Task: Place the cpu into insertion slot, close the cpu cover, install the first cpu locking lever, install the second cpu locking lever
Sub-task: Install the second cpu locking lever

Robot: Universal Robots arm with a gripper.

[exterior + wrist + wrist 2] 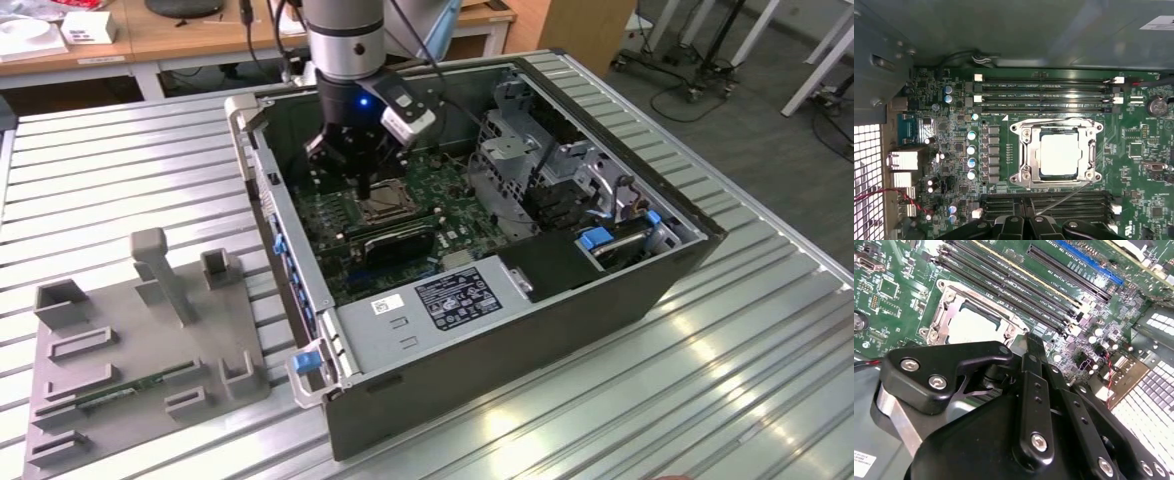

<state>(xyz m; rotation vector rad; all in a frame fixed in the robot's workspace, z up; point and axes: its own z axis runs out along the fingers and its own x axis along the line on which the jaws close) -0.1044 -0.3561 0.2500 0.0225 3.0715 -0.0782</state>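
- Black robot gripper, fingers closed together and empty, poised just above the socket.
- Pale square cpu seated under the silvery metal cpu cover.

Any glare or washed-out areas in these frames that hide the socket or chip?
In both wrist views the cpu reads as a near-white patch, its surface detail lost to glare; the cpu cover around it stays legible. In the exterior view, reflections streak the ribbed metal table, while the claw shades the socket.

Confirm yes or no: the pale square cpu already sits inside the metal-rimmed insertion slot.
Yes. In the first wrist view the pale square cpu lies flat within the silvery-rimmed insertion slot on the green board.
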